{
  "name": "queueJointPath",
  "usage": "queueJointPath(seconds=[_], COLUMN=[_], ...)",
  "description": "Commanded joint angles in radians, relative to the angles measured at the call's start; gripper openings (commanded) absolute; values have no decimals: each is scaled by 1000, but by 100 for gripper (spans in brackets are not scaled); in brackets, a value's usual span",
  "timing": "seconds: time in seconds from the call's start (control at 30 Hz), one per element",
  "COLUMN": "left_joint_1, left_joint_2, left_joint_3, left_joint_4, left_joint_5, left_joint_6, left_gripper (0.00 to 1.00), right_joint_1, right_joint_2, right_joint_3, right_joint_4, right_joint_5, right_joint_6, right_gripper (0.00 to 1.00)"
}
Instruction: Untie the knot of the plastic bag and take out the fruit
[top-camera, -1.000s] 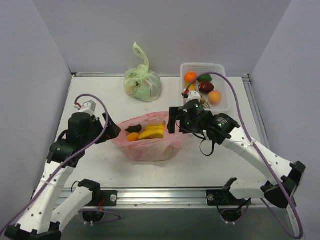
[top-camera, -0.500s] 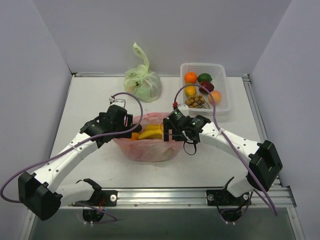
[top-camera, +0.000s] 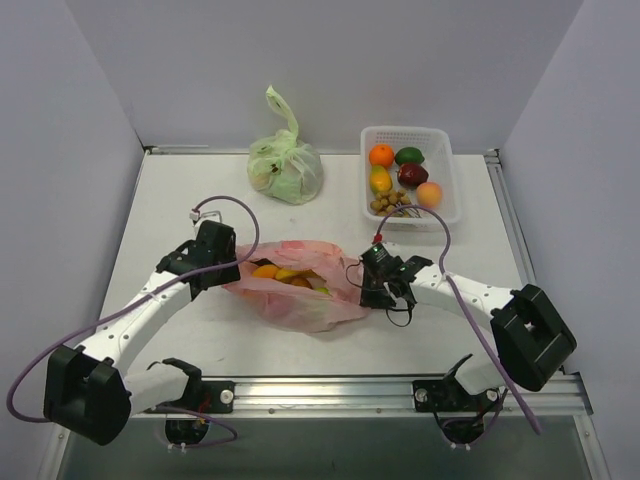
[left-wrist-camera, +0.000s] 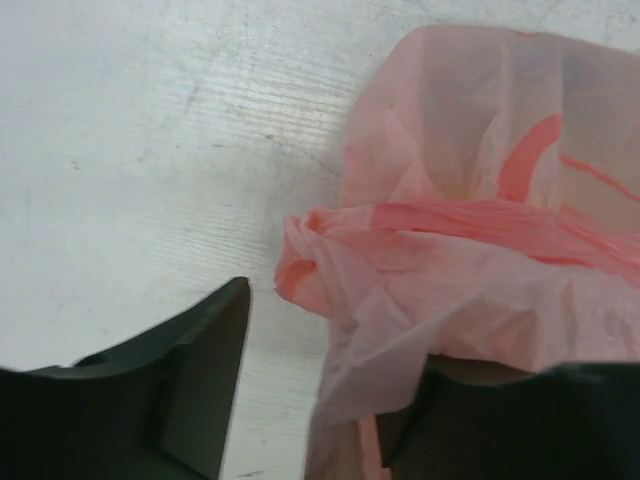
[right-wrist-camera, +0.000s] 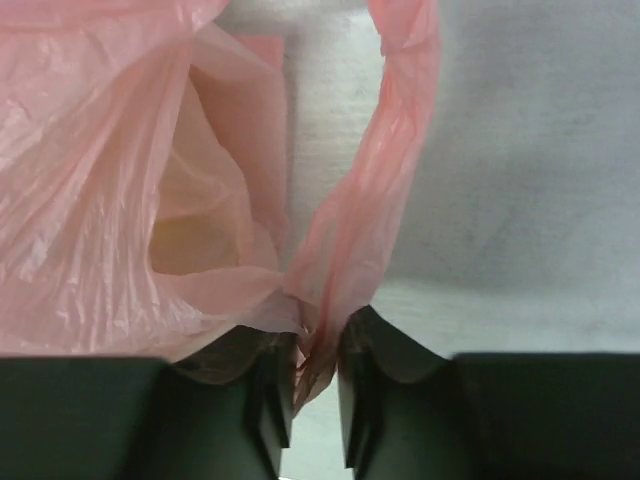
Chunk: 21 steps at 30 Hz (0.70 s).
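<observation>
The pink plastic bag (top-camera: 305, 300) lies in the middle of the table with its mouth open. Orange and yellow fruit (top-camera: 284, 273) shows inside. No knot is in view. My left gripper (top-camera: 232, 270) is at the bag's left edge. In the left wrist view its jaws (left-wrist-camera: 335, 340) stand apart, and crinkled pink plastic (left-wrist-camera: 420, 290) hangs against the right finger with a gap to the left finger (left-wrist-camera: 190, 380). My right gripper (top-camera: 372, 292) is at the bag's right edge. In the right wrist view it (right-wrist-camera: 316, 380) is pinched shut on a strip of the bag (right-wrist-camera: 400, 150).
A tied pale green bag (top-camera: 285, 165) stands at the back centre. A white basket (top-camera: 405, 130) at the back right holds several fruits (top-camera: 400, 170). Grey walls close in the left, right and back, and a metal rail runs along the near edge.
Both grippers came down to the bag's left and right edges. The right jaws closed on the plastic and the left jaws narrowed. The bag now lies flatter and wider.
</observation>
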Motion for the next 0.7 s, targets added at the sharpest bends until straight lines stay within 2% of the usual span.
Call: queueJointPath(seconds=[0.0,0.03,0.07,0.13,0.17,0.2,0.27,0.3,0.37,0.47,0.6,0.67], left_joint_1=[47,60,72,124,147,173,282,319,435,514,514,512], left_joint_2=[-72,-78,-83,-83,-80,-71,-59,-46,-31,9,47,43], left_joint_3=[-32,-39,-47,-41,-24,-15,3,22,43,71,30,-13], left_joint_4=[91,98,114,129,152,164,210,224,256,272,321,333], left_joint_5=[142,171,220,281,317,411,520,615,702,824,982,1048], left_joint_6=[-34,-47,-51,-57,-60,-64,-83,-94,-116,-122,-134,-124], left_gripper=[52,46,33,23,17,10,3,0,0,0,0,0], right_joint_1=[-28,-28,-29,-32,-37,-45,-72,-84,-117,-164,-198,-194], right_joint_2=[-27,-13,-2,28,38,44,50,48,32,6,-42,-91], right_joint_3=[-22,-21,-19,5,16,24,34,28,4,-53,-139,-143], right_joint_4=[167,191,243,267,323,343,411,432,466,474,471,407], right_joint_5=[-120,-133,-165,-185,-200,-211,-245,-252,-256,-255,-268,-253], right_joint_6=[-3,-4,-9,-24,-27,-29,-27,-20,-6,3,-16,-44], right_gripper=[18,12,8,0,0,0,0,0,0,0,0,0])
